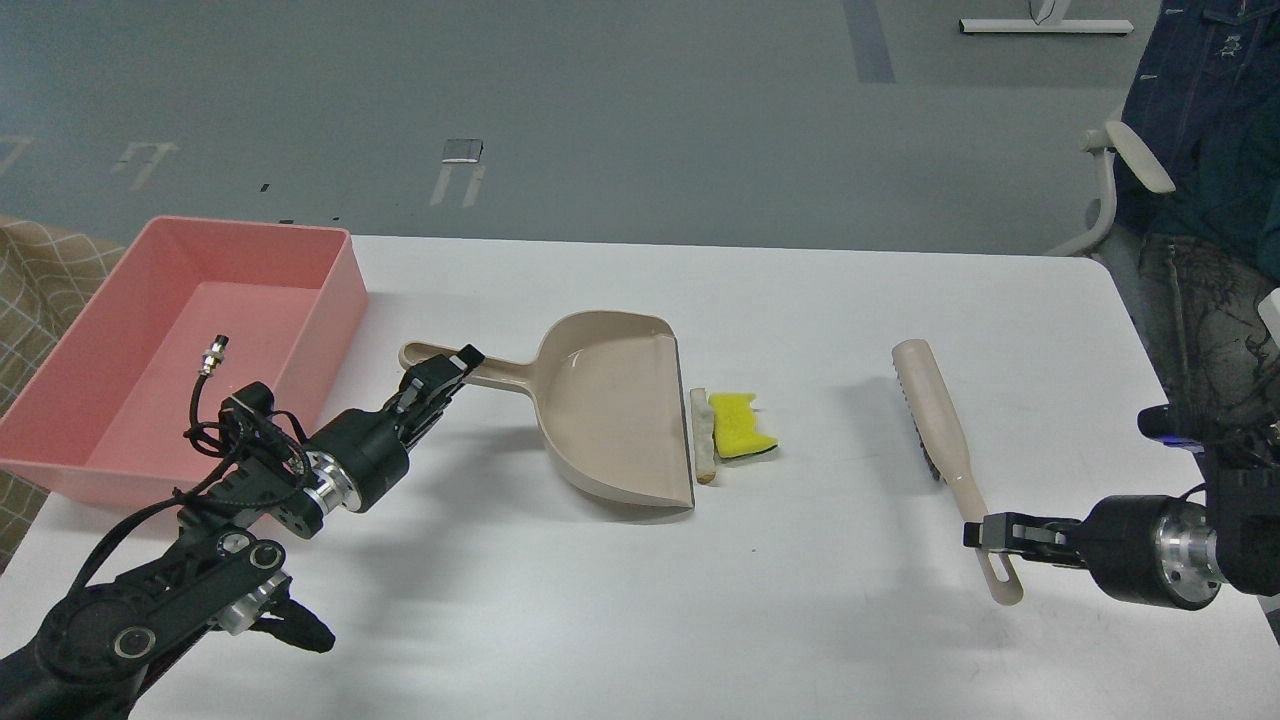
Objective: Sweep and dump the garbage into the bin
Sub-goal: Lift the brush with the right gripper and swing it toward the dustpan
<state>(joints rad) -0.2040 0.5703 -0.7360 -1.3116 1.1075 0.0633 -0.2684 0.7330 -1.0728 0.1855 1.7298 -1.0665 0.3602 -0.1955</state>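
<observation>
- Two scraps make up the garbage, and both lie on the white bench (800, 620) just right of the dustpan (610, 410), at its open lip.
- Bin (190, 350): the pink tub sits well left of the dustpan, at the bench's left edge, and looks empty.
- Dustpan: it is tilted, its handle end held up off the bench, lip toward the scraps and handle pointing left toward the bin.
- Brush (940, 440): it is held up off the bench, well right of the dustpan, bristles on its left side, thin handle running toward me.
- Left hand (445, 375): it sits at the dustpan's handle; its fingers hold the handle.
- Right hand (985, 535): it is at the brush's handle near the tip; it pinches the handle.
- Sponge piece (740, 425): yellow with a dark backing, it touches the wedge on the side away from the dustpan.
- Wedge (703, 435): the pale sliver lies along the lip, just beside it.
- To do the step well, I judge both grips should be firm first; keep the lip pressed flat so the thin wedge cannot slip under, then draw the brush leftward from beyond the sponge, pushing both scraps well into the dustpan.
</observation>
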